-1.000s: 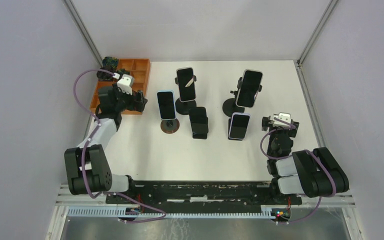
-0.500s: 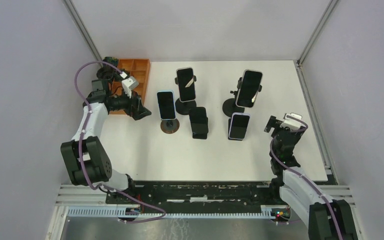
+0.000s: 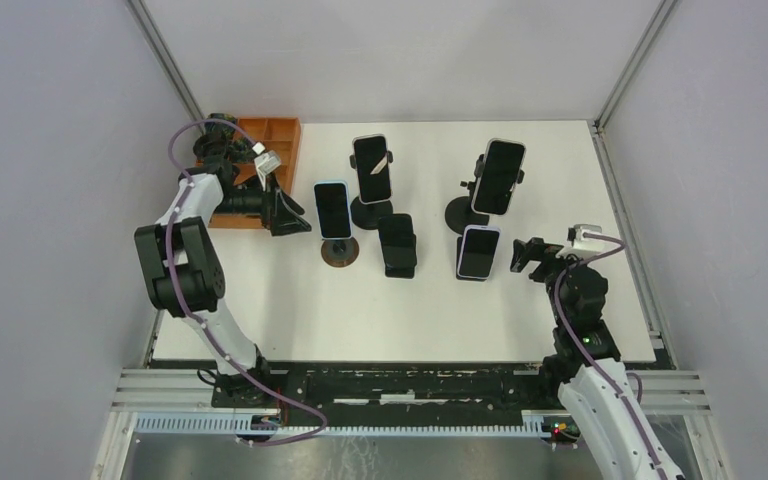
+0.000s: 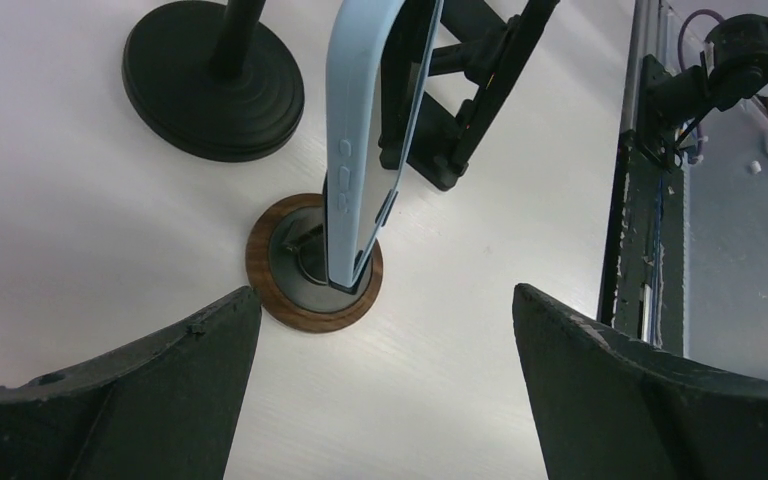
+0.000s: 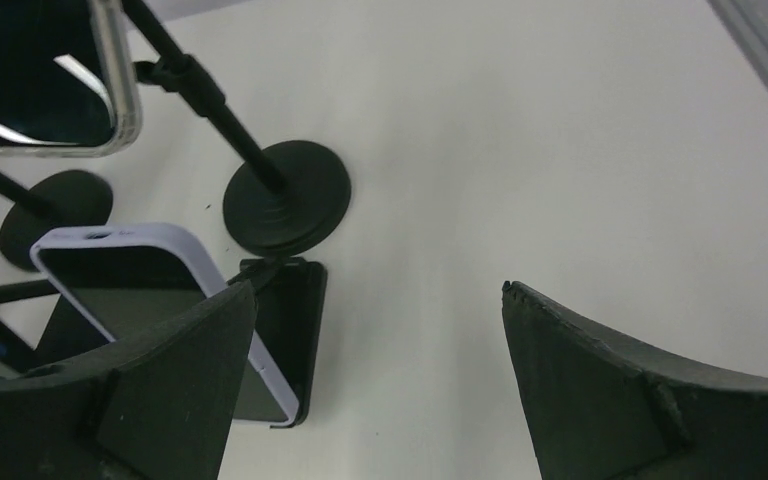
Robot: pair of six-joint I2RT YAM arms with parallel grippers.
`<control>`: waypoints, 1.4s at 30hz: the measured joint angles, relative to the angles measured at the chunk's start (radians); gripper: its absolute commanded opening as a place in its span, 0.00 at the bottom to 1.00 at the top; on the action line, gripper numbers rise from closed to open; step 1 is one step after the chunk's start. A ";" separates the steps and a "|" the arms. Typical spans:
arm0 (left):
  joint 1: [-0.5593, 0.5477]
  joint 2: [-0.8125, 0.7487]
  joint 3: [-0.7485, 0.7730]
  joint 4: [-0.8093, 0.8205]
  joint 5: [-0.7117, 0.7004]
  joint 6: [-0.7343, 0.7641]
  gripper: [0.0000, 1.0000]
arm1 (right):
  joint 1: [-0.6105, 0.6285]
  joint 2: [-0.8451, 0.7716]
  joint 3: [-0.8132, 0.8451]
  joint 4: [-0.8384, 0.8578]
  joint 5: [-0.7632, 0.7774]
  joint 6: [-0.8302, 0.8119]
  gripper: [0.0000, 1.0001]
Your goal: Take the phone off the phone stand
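Several phones stand on stands mid-table. A light-blue-cased phone [image 3: 332, 210] sits on a round wood-rimmed stand [image 3: 339, 252]. My left gripper [image 3: 285, 212] is open and empty just left of it. In the left wrist view the blue phone [image 4: 360, 140] is edge-on above its base [image 4: 312, 265], ahead of the open gripper [image 4: 385, 292]. A lavender-cased phone [image 3: 478, 251] leans on a black folding stand. My right gripper [image 3: 520, 255] is open just right of it. In the right wrist view this phone [image 5: 150, 300] lies beside the left finger of the gripper [image 5: 378, 286].
Two more phones [image 3: 372, 168] [image 3: 499, 176] sit on tall black stands with round bases [image 3: 371, 212] [image 3: 460, 212]. A black stand without a phone [image 3: 397, 245] is in the middle. An orange compartment tray [image 3: 272, 135] sits at the back left, behind my left arm.
My left gripper has swung from over the orange tray to the right, toward the blue phone. My right arm has stretched out and its gripper has moved left toward the lavender phone.
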 measured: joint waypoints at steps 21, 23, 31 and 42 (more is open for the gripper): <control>-0.076 -0.074 -0.086 0.357 -0.152 -0.341 1.00 | 0.086 0.116 0.345 -0.235 -0.391 -0.009 0.98; -0.065 -0.074 -0.051 0.359 -0.150 -0.347 1.00 | 0.104 0.134 0.363 -0.232 -0.407 -0.002 0.98; -0.064 0.005 -0.006 0.307 -0.108 -0.339 1.00 | 0.341 0.299 0.473 -0.195 -0.383 0.020 0.98; -0.113 0.078 0.028 0.288 -0.095 -0.312 0.97 | 0.659 0.627 0.640 -0.111 -0.254 0.013 0.98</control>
